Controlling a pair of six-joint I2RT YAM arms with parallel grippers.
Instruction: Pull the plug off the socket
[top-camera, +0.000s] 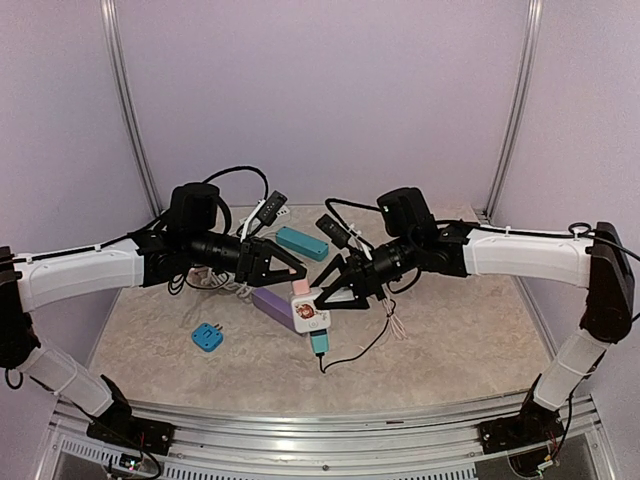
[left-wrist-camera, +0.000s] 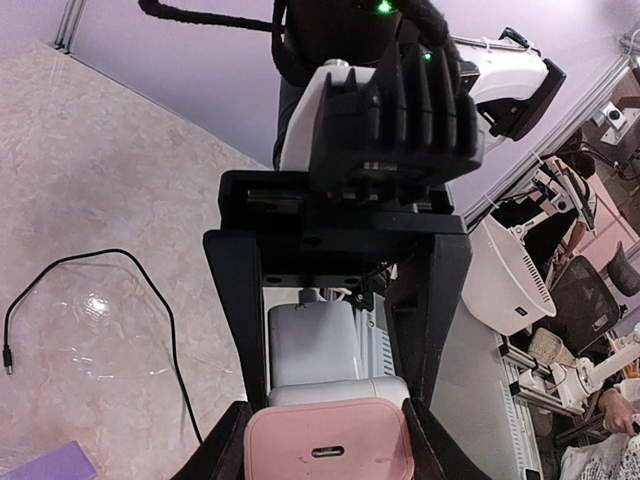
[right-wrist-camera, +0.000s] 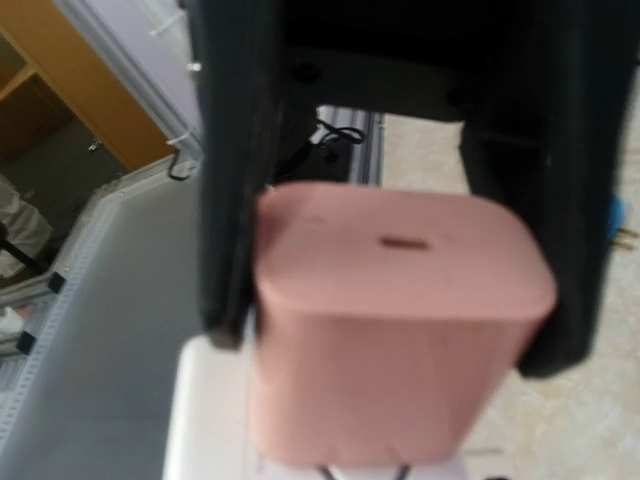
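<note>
A pink plug (top-camera: 299, 289) sits in a white socket cube (top-camera: 312, 316), both held above the table. My left gripper (top-camera: 297, 279) is shut on the pink plug; in the left wrist view the plug (left-wrist-camera: 330, 442) sits between my fingers (left-wrist-camera: 215, 455). My right gripper (top-camera: 322, 303) is closing on the white socket, its black fingers (left-wrist-camera: 240, 320) flanking the socket (left-wrist-camera: 340, 392). The right wrist view shows the plug (right-wrist-camera: 390, 340) close up, the left gripper's fingers (right-wrist-camera: 230, 200) on its sides and the socket (right-wrist-camera: 210, 420) below. Two thin dark prongs show at the plug's base.
A purple block (top-camera: 270, 301) lies under the left gripper. A teal block (top-camera: 301, 242) lies behind. A blue adapter (top-camera: 207, 337) is at the front left. A teal connector (top-camera: 318, 342) with a black cable (top-camera: 362, 347) hangs below the socket. Cables (top-camera: 210, 282) lie left.
</note>
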